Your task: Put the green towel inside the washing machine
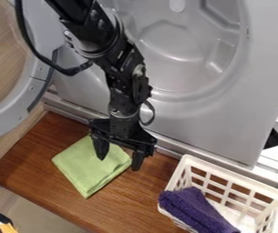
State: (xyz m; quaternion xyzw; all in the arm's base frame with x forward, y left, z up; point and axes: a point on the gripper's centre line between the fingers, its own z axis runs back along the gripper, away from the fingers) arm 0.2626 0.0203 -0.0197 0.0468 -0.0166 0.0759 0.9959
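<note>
Soft matt cloth towel (92,170); glossy wood board (37,150); smooth plastic-looking basket (264,191); satin grey washing machine (208,123).

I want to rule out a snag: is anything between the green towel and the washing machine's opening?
The washing machine's lower front and opening rim rise beyond the green towel; apart from the arm, nothing else visible intervenes. The door is open.

This is a laundry corner. A grey washer (205,129) stands at the far side, its round door (27,93) swung open to the left and its drum (174,48) showing. On the brown wooden worktop (49,145) before it lies a folded green towel (92,166), and at near right a white plastic basket (232,174) holds a purple towel (193,209). Whether it belongs to a home or a lab, I cannot tell.
</note>
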